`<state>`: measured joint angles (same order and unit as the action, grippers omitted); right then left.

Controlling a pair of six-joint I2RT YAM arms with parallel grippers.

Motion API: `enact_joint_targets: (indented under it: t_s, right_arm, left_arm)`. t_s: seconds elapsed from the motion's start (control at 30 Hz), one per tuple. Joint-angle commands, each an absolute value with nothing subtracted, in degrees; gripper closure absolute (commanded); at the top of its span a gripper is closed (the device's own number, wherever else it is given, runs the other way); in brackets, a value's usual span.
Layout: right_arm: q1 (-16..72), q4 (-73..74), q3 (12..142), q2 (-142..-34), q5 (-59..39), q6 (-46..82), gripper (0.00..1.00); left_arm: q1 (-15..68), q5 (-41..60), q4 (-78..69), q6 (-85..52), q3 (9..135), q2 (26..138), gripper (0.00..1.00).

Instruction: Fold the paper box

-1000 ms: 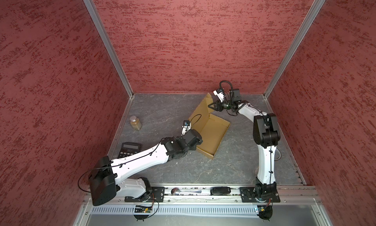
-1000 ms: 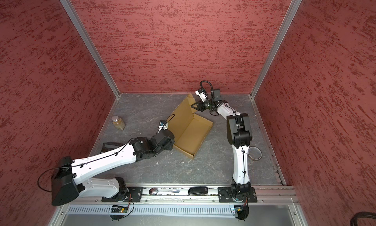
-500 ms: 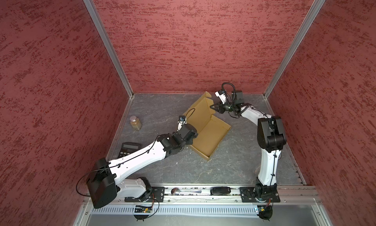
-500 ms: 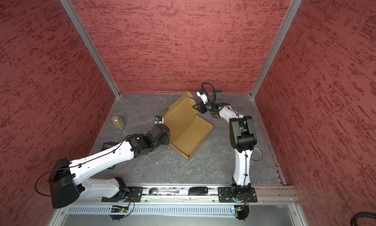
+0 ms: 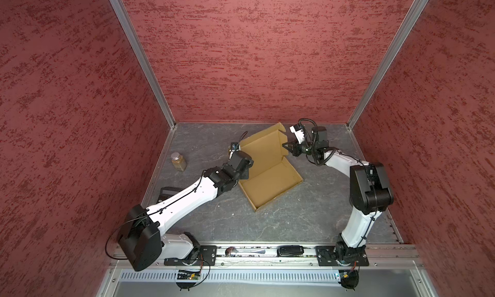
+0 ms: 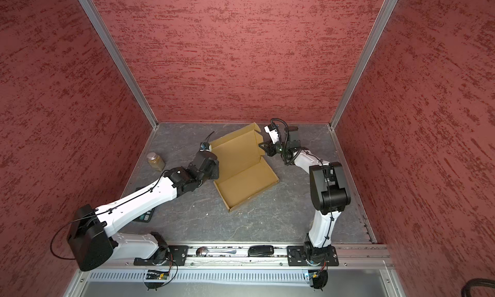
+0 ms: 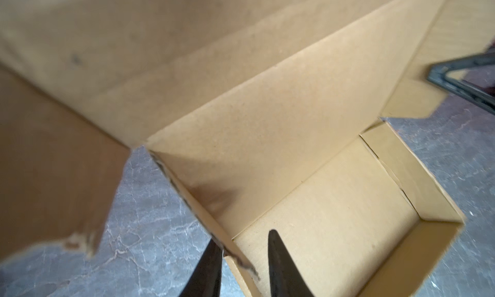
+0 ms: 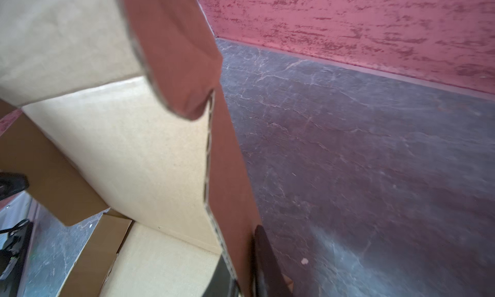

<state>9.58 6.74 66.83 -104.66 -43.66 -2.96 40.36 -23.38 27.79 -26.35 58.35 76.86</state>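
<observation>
1. One paper box (image 5: 267,175) (image 6: 246,175) lies on the table (image 5: 308,215), at the middle toward the far side. Its shallow tray is flat on the table and its lid (image 5: 263,145) is raised at the far end.
2. One jar (image 5: 179,161) with a silver cap stands near the left wall, well apart from the box.
3. One calculator (image 6: 146,216) lies at the near left, partly hidden under the left arm (image 5: 187,199).
4. One spoon (image 5: 245,251) and one small black device (image 5: 290,250) rest on the rail along the near edge, between the two arm bases.
5. There are two arms. The left arm stretches low from the near-left base, diagonally toward the box's left side.
6. The left end effector (image 7: 245,266) straddles the lid's left side flap, one finger outside and one inside. A small gap shows beside the inner finger, so it does not clamp the flap.
7. The right arm (image 5: 369,186) rises from the near-right base to a high elbow, and its forearm reaches far and left to the lid's right edge.
8. The right end effector (image 8: 242,274) (image 5: 286,145) is closed on the cardboard flap at that edge, with a finger on each face.
</observation>
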Motion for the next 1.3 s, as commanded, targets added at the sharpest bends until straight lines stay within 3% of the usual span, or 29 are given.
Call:
enact_joint_targets:
  t_s: [0.0, 0.73, 1.27]
  right_arm:
    - [10.89, 10.92, 63.96, -100.80, -40.77, -1.37, 0.87]
    - [18.16, 17.12, 46.79, -84.26, -19.79, 3.92, 0.89]
    - [19.58, 18.66, 44.07, -83.58, -17.32, 2.95, 0.90]
  left_arm:
    - [38.82, -19.08, 22.48, -22.83, 61.17, 78.77, 0.70]
    - [31.83, -8.28, 17.23, -18.19, 65.20, 86.67, 0.70]
    - [29.87, -7.88, 20.94, -17.41, 65.66, 86.43, 0.62]
